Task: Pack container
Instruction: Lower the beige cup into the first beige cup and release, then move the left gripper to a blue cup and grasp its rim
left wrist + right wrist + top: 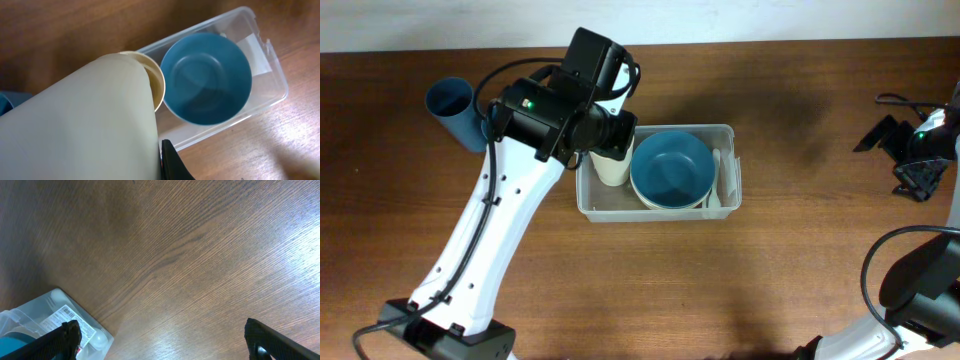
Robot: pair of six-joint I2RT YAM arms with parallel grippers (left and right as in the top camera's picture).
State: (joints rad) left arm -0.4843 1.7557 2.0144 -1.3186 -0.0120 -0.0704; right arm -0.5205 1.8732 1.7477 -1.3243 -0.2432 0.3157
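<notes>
Container (658, 207) mid-table (800, 280): blue bowl (670, 168) inside, cream cup (158, 85) at left end. Left gripper (612, 140) clamped on second cream cup (80, 125), just above first. Right gripper (165, 345) wide apart, empty, far right. Blue cup (453, 105) outside, left.

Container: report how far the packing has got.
Done: the blue bowl sits in the container. In hand: the left claw holds a cream cup at the container's left end, beside the bowl, not yet released. Left: a blue cup lies on the table outside it. The right claw is open and empty.
</notes>
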